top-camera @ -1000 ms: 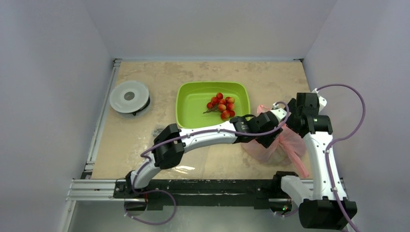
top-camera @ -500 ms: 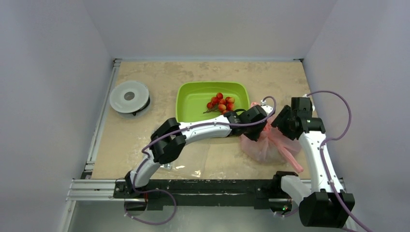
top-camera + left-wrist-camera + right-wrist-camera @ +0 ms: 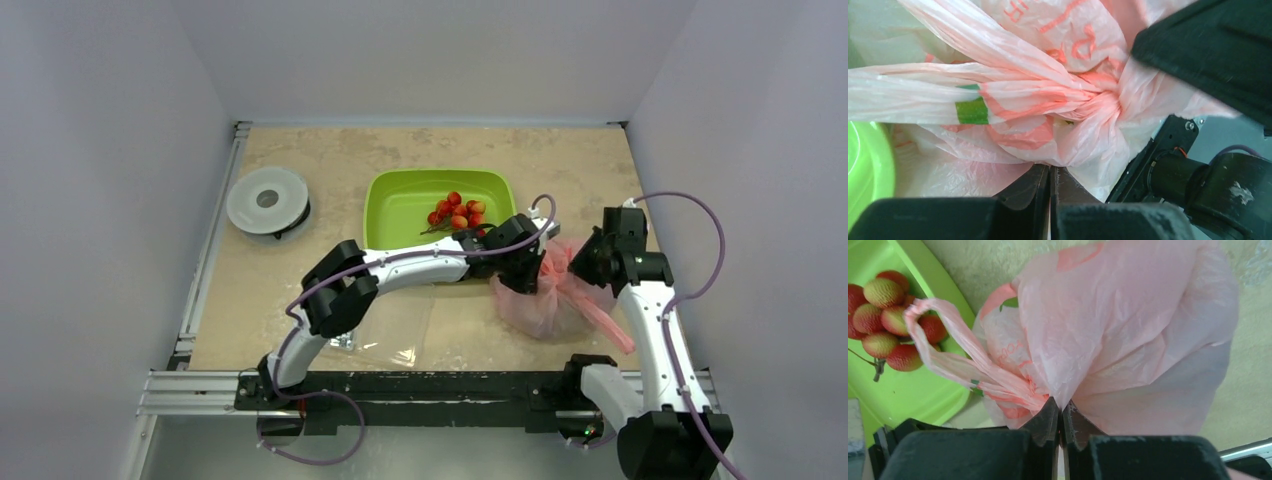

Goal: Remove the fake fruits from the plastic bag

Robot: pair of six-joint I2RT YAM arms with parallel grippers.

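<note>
- Round lidded container [image 3: 267, 199]: far left of the table, well apart from the work.
- Clear flat box [image 3: 388, 330]: near front edge, under the left arm's reach; not involved.
- Green tray [image 3: 375, 215]: centre back. It holds a fruit cluster [image 3: 458, 214] only.
- Left gripper [image 3: 1050, 172]: jaws closed tight, a thin fold of film pinched at the tips, on the bag's tray side.
- Plastic bag [image 3: 548, 305]: just right of the tray, resting on the table, neck gathered and twisted, one loop handle draped over the tray rim.
- Fake fruits: a red cluster visible in the green tray; any others would be inside the bag, behind the crumpled pink film.
- Right gripper [image 3: 1060, 407]: jaws closed on a fold of the bag's opposite side.
- Step in hand, as judged: opening the bag, both pinches set.
- Next move calls for opening the left gripper to let go of its fold of film.
</note>
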